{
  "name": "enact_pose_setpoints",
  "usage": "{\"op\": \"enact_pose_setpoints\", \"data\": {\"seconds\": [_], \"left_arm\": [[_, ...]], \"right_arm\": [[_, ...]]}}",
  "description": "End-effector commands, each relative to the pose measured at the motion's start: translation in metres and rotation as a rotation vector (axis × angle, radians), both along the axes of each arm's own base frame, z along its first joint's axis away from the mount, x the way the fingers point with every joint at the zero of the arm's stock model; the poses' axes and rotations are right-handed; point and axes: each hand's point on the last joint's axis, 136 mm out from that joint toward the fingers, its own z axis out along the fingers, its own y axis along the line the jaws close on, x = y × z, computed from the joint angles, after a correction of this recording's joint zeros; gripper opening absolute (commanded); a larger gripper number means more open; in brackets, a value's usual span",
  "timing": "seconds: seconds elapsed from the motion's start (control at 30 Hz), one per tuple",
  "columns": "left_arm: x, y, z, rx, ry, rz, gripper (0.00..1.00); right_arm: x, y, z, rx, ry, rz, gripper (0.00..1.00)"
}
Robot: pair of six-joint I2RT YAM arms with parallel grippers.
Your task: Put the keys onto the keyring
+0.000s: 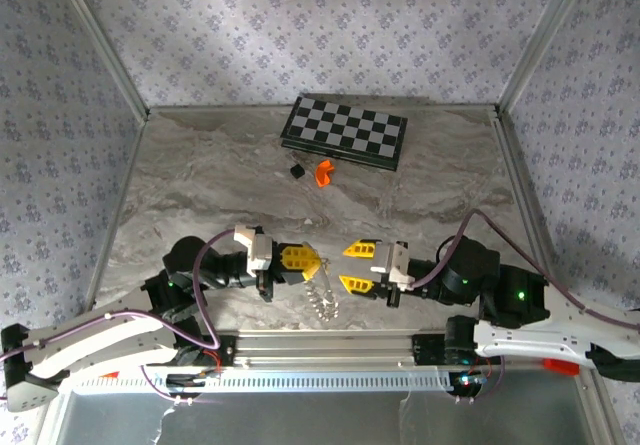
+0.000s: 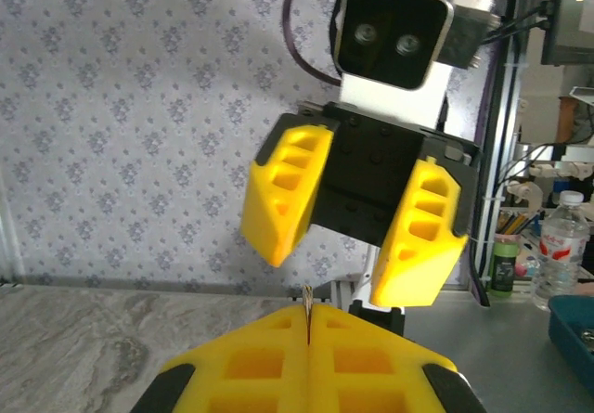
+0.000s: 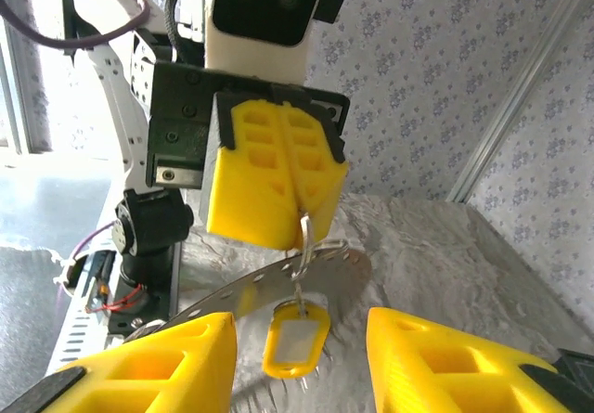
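Observation:
My left gripper (image 1: 318,262) is shut, and a thin metal edge (image 2: 307,302) sticks up between its yellow fingertips. In the right wrist view that edge is the wire of the keyring (image 3: 303,234), pinched in the left gripper (image 3: 299,211). Below it hangs the small yellow key piece (image 3: 295,339) on a thin metal loop, with a silvery perforated band (image 3: 269,288) behind. From above, the keyring (image 1: 322,300) dangles as a limp silvery string. My right gripper (image 1: 345,266) faces the left one a short way off, open, and its own fingers (image 3: 158,362) stand either side of the yellow piece without touching it.
A black-and-white chessboard (image 1: 345,132) lies at the back of the table, with a small black cube (image 1: 296,170) and an orange curved piece (image 1: 324,172) just in front of it. An aluminium rail (image 1: 320,345) runs along the near edge. Patterned walls close three sides.

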Motion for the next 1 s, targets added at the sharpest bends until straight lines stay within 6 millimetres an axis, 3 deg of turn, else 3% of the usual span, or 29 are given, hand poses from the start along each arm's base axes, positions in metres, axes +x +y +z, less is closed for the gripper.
{"op": "enact_pose_setpoints", "data": {"seconds": [0.0,0.5,0.97], "left_arm": [[-0.014,0.007,0.033,-0.077,-0.056,-0.065,0.0],[-0.015,0.009,0.03,-0.075,-0.048,-0.063,0.0],[-0.015,0.008,0.029,-0.075,-0.049,-0.065,0.0]], "right_arm": [[-0.006,-0.001,0.016,0.052,0.083,0.044,0.42],[-0.013,0.013,0.007,0.062,0.141,0.144,0.34],[-0.006,0.018,0.003,0.047,0.149,0.128,0.22]]}}
